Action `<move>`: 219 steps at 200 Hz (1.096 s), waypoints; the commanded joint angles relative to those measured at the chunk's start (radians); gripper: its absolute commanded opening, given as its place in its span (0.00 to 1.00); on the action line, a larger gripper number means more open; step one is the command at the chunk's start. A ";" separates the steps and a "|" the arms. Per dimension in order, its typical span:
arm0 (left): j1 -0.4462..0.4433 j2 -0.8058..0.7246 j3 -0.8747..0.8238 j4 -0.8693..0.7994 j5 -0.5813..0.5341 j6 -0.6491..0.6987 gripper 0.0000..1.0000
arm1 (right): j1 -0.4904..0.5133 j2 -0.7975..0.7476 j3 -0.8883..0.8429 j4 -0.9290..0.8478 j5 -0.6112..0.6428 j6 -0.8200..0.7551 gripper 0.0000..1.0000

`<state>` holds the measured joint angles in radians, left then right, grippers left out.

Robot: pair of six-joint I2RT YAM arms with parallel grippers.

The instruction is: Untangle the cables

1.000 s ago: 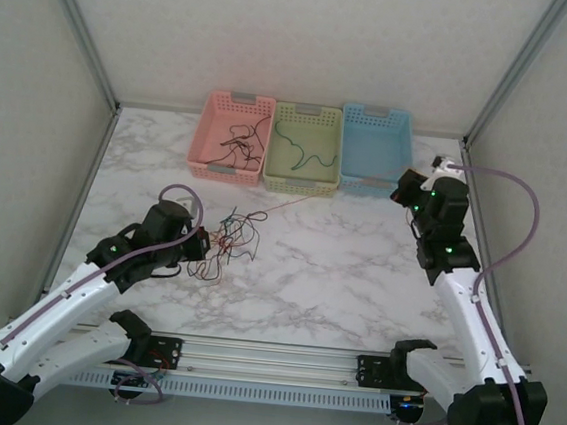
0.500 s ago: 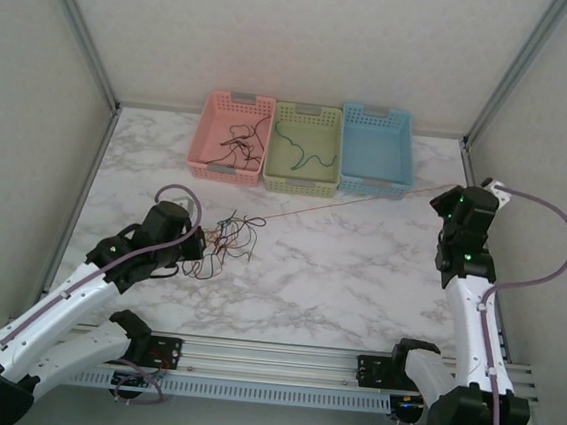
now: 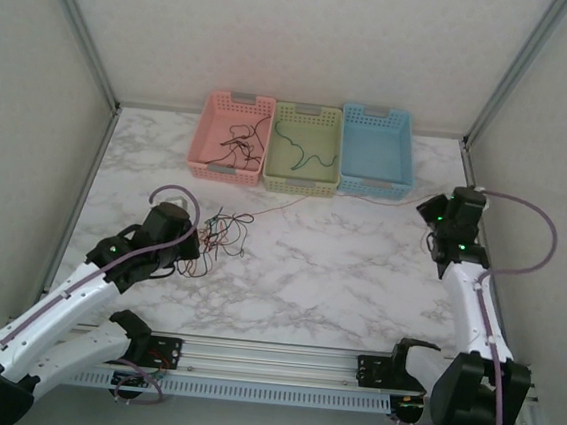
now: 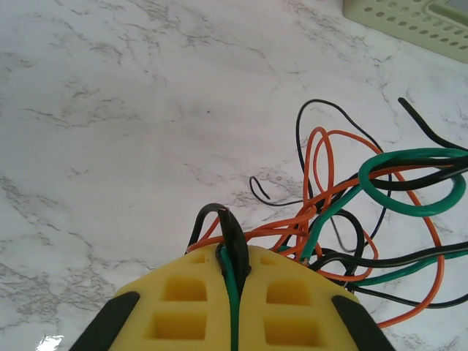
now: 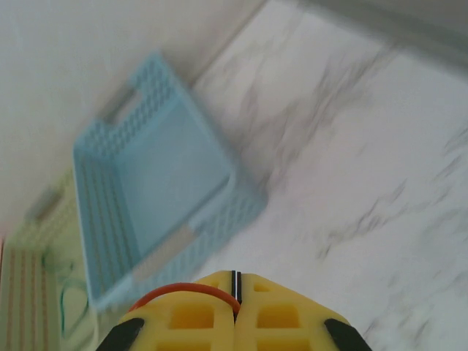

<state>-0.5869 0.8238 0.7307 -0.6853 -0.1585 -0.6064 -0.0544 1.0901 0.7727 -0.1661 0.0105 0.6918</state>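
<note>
Cables (image 3: 223,235) are lying bunched at our left tool (image 4: 234,267), which is pinching them; one orange strand (image 3: 310,202) is running rightward to our right tool (image 5: 235,287), which is pinching its end.

Smooth-coated cables (image 3: 219,236), glossy marble-look table (image 3: 358,270)

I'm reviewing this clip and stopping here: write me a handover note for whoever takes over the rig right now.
Left gripper: shut on black and green strands of the tangle, mid-left.
Right gripper: shut on an orange cable that seems to run back to the tangle.
Done: dark cables in the pink basket, a green cable in the green basket.
Left: pull the orange cable free, then sort the rest; blue basket looks empty.
</note>
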 commanded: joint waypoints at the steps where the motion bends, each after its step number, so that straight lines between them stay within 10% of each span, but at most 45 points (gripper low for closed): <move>1: 0.009 0.008 0.018 0.003 0.002 0.012 0.00 | 0.124 0.028 -0.030 -0.040 -0.093 -0.059 0.00; 30: 0.009 0.038 0.036 0.000 -0.006 0.029 0.00 | 0.304 0.092 -0.030 -0.149 -0.105 -0.125 0.00; 96: 0.009 0.089 0.041 0.032 0.029 0.045 0.00 | 0.528 0.092 -0.025 -0.186 -0.163 -0.258 0.53; 173: 0.007 0.097 0.107 -0.040 0.064 0.089 0.00 | 0.796 0.120 0.156 -0.066 -0.173 -0.755 0.58; 219: 0.004 0.107 0.108 -0.042 0.070 0.091 0.00 | 0.862 0.256 0.419 -0.327 -0.139 -1.029 0.59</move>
<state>-0.5869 0.9260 0.8120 -0.7013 -0.1055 -0.5343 0.7834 1.2694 1.0569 -0.3534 -0.1608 -0.1242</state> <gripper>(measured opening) 0.059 0.589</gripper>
